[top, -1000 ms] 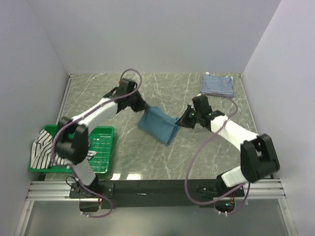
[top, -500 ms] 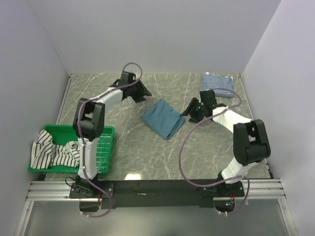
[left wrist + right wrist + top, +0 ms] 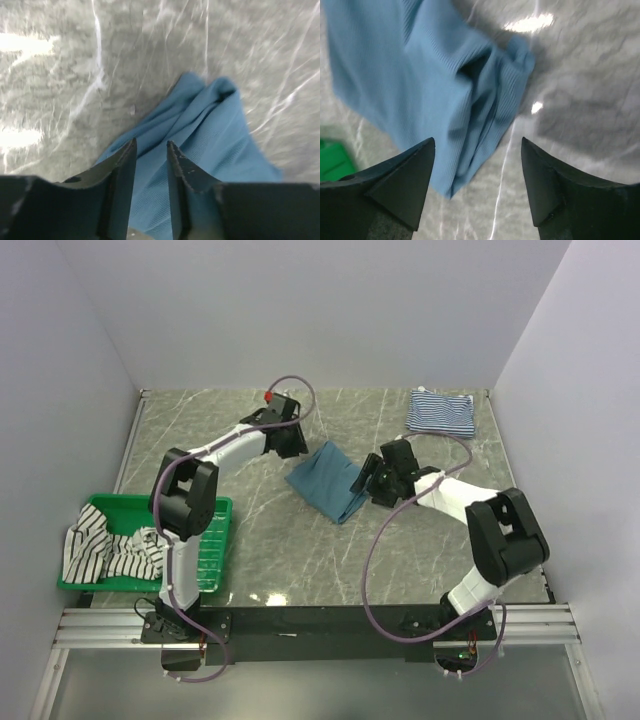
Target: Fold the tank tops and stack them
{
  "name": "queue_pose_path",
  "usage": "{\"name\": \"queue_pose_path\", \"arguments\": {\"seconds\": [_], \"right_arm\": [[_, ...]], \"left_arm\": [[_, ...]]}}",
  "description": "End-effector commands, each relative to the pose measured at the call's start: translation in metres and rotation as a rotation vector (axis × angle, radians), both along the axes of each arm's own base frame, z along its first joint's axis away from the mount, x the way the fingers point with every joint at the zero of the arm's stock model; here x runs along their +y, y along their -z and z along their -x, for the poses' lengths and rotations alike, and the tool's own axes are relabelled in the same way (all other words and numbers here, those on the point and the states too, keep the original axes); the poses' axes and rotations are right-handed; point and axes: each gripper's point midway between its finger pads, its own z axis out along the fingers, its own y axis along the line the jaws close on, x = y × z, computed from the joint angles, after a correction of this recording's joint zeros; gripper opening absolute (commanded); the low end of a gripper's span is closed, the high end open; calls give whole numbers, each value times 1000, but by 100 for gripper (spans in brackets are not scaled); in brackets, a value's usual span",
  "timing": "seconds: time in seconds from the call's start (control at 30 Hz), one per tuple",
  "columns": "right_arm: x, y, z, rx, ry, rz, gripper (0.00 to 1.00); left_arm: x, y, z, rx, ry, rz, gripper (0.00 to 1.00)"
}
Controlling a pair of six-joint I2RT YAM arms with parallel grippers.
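Checking out the teal tank top [image 3: 328,483] first: lying about mid-table on the grey marble-look table [image 3: 300,570], folded down into a slanted, roughly rectangular bundle. Plain teal-blue all over, no print. Up close from the right wrist, finely ribbed, with layered edges bunched at one end and a soft dent in the middle. Not totally flat from the left wrist either, with a couple of long creases running along the fabric.

Flanked by both arms. At the far-left corner of the bundle, the left gripper [image 3: 295,445], fingers parted by a narrow gap and pinching nothing, just teal cloth showing below through the slot. Hard to say from that blurry shot whether actually touching the fabric or hanging just above it. At the right-hand end, the right gripper [image 3: 360,478], spread wide and empty, cloth underneath between the tips.

Also spotted the fine navy-and-white striped tank top [image 3: 440,412], folded into a neat rectangle near the far right corner of the table, well apart from the teal one. Then the broader black-and-white striped tank top [image 3: 100,548], unfolded and crumpled, spilling over the left end of the green basket [image 3: 205,530] at the near left.
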Motion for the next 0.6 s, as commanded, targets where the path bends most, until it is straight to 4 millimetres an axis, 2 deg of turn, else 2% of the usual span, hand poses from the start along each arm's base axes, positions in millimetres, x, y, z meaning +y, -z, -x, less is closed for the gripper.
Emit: {"name": "queue_pose_path", "arguments": {"seconds": [0.0, 0.07, 0.23, 0.27, 0.3, 0.37, 0.4, 0.47, 0.5, 0.57], "right_arm": [[0, -9, -30, -59, 48, 23, 73], [-3, 1, -30, -33, 56, 43, 71], [-10, 13, -37, -15, 71, 57, 58], [-11, 15, -38, -6, 70, 49, 52], [-15, 18, -39, -2, 79, 46, 41], [-20, 22, -39, 7, 86, 44, 30], [-23, 23, -39, 8, 86, 46, 18], [-29, 26, -42, 9, 94, 41, 14], [-28, 25, -43, 8, 78, 26, 11], [-33, 23, -49, -9, 78, 19, 9]], "left_arm": [[10, 7, 6, -28, 18, -168, 35], [14, 20, 13, 2, 11, -213, 32], [20, 42, 26, 47, -25, -258, 25], [20, 44, 29, 53, -32, -252, 25], [21, 52, 36, 73, -34, -260, 24], [22, 59, 43, 99, -53, -250, 20], [25, 69, 51, 124, -57, -253, 19], [22, 75, 59, 151, -67, -216, 14], [23, 86, 70, 183, -63, -208, 13], [14, 85, 77, 192, -67, -135, 9]]}}
